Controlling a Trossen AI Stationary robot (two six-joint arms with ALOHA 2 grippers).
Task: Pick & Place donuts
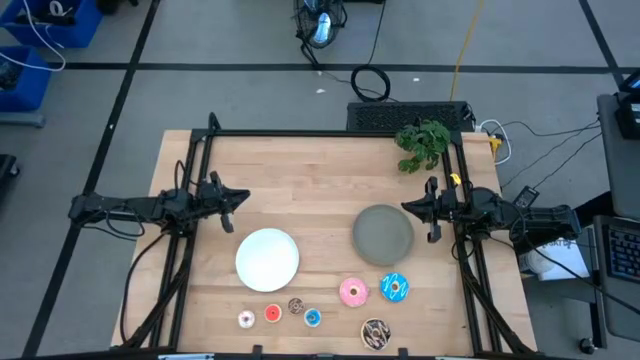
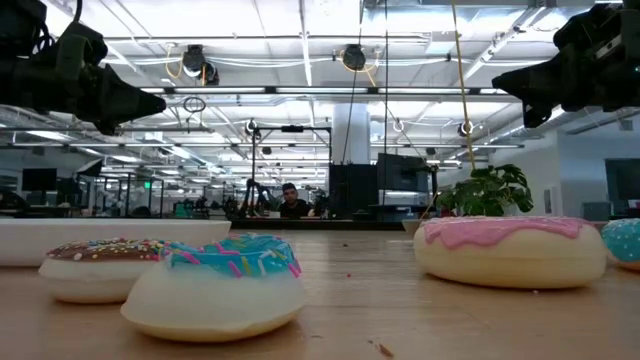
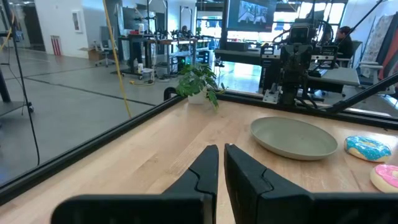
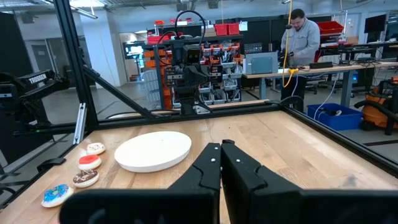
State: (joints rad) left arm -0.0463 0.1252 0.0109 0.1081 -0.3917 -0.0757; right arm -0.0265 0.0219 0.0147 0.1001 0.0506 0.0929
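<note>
Seven glossy toy ring donuts are seen along the near edge of the pale wooden bench (image 1: 300,170): large pink-iced donut (image 1: 353,291), blue sprinkled donut (image 1: 395,288), dark brown white-striped donut (image 1: 375,333), plus tiny pale pink (image 1: 246,319), red (image 1: 273,314), brown (image 1: 296,306) and blue (image 1: 313,318) rings. The smooth round white plate (image 1: 267,259) and matte round grey plate (image 1: 383,233) are bare. The left tool (image 3: 221,163) and right tool (image 4: 220,159) are held above the bench's sides, fingers closed together, nothing gripped.
</note>
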